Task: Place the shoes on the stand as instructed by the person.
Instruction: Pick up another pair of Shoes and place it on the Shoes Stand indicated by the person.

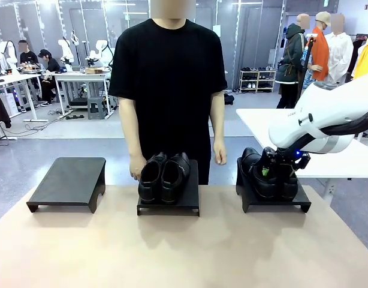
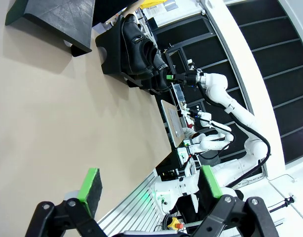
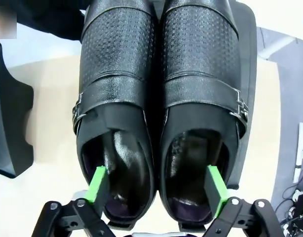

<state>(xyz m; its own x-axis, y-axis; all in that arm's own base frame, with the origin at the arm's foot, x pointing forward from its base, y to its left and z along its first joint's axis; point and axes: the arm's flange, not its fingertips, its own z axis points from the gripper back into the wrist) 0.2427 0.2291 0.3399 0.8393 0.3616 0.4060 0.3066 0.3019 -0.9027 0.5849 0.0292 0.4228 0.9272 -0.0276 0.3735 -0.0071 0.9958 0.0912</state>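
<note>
The right gripper (image 3: pixel 159 190) hangs over a pair of shoes (image 3: pixel 159 98) resting on the right stand (image 1: pixel 274 201), jaws wide, one finger dipped in each opening (apparently just let go); the left gripper (image 2: pixel 149 185) hovers spread and empty, another pair (image 1: pixel 164 175) on the middle stand (image 1: pixel 169 207)

A robotics lab; rows of white worktops (image 1: pixel 76 76) carry other equipment; people work behind; a shoe rack (image 1: pixel 257 80) stands by the far wall.
</note>
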